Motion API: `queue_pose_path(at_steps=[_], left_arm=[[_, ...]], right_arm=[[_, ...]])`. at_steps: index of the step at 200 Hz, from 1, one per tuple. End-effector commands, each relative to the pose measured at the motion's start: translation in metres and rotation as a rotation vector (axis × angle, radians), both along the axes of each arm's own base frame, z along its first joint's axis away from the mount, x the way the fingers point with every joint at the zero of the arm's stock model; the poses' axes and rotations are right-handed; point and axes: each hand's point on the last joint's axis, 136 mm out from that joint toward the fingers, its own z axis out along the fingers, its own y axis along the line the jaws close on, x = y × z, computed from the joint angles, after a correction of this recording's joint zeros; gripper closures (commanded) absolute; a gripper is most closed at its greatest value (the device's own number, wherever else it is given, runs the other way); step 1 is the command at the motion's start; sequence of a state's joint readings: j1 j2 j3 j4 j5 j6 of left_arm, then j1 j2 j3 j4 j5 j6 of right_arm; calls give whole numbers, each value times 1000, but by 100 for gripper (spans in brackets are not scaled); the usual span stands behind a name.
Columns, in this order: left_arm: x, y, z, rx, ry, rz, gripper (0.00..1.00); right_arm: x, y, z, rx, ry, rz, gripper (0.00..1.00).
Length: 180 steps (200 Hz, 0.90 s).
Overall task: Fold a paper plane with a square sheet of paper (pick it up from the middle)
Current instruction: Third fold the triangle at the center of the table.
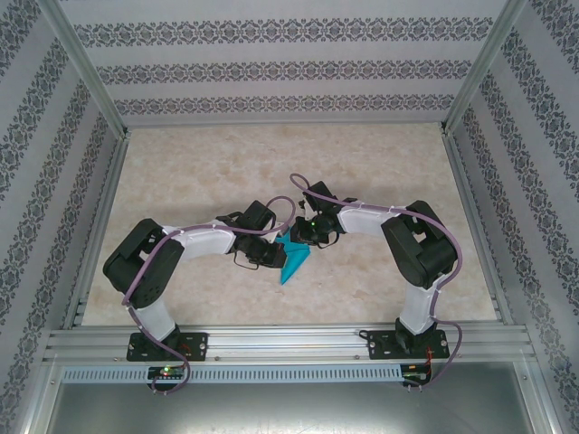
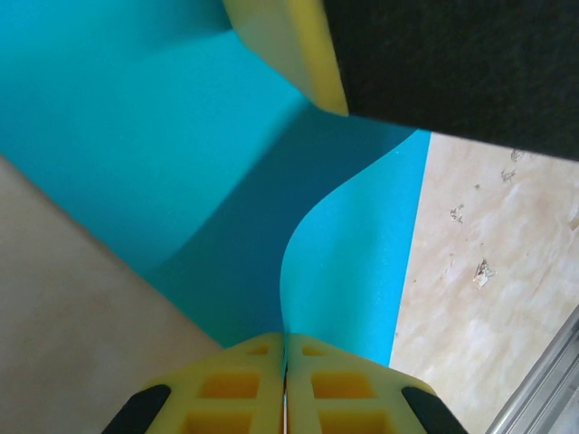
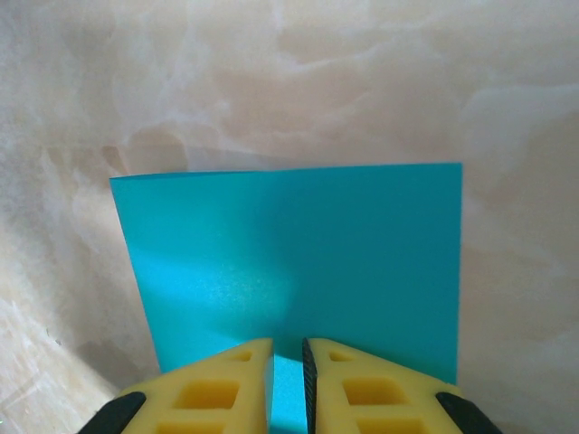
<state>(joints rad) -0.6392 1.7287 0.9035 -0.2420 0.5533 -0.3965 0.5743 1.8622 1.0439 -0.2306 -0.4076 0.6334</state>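
Over the middle of the table [image 1: 181, 172], pinched from 1 side: teal square sheet of paper [image 1: 294, 260].
Pressed together on its curled edge, left gripper [image 2: 285, 348]; over its face with a slim gap between fingers, right gripper [image 3: 288, 348], sheet spreading flat ahead.

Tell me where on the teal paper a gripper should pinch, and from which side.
Probably a free edge, entering edge-on along the sheet's plane. The teal paper is thin and bows in the air above the table, so its faces offer nothing to clamp. The left gripper is shut on one edge this way; the right gripper pinches none.
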Motion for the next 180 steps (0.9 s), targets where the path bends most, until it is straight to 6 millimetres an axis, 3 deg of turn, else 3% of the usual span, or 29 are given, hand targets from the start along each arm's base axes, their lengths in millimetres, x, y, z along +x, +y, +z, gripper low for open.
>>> queue_pose_path(at_steps=[1,85,180], left_arm=[[6,1,4,-6,-13,-3,90],[-10,3,-6,-10,79,10,90],[-7,5,-17,23,76,15,90]], right_arm=[[-7,0,-9,-20,22,-1,82],[-7,0,-7,-21,19,3,82],[-9,1,-10,-15,25,-1,83]])
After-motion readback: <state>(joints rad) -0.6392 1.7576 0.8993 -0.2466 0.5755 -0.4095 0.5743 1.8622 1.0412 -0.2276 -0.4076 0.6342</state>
